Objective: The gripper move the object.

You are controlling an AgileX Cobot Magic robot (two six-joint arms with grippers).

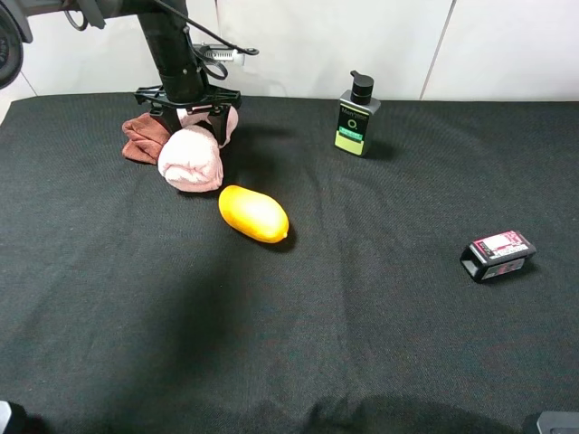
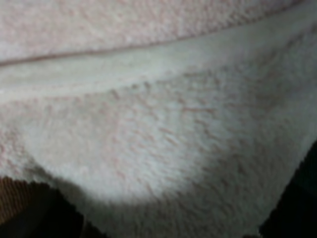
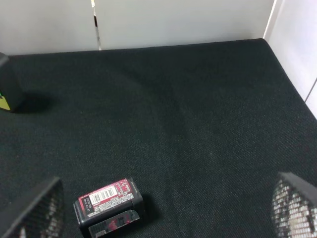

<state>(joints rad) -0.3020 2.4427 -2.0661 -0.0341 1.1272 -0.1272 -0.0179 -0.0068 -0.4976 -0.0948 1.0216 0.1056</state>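
The pale pink fluffy rolled towel (image 1: 190,161) lies at the back left of the black table (image 1: 362,316). My left gripper (image 1: 192,125) comes down from above, its dark fingers on either side of the towel's middle, pinching it in. In the left wrist view the towel (image 2: 158,124) fills nearly the whole picture, so the fingers are hidden there. My right gripper (image 3: 166,218) is open and empty, with its mesh-patterned fingertips (image 3: 37,210) wide apart above the table at the right.
A reddish-brown folded cloth (image 1: 140,140) lies against the towel's left side. A yellow mango (image 1: 253,213) lies just in front and to the right of the towel. A dark pump bottle (image 1: 356,116) stands at the back centre. A small black box with a red label (image 1: 497,254) lies at the right, below the right gripper (image 3: 110,206).
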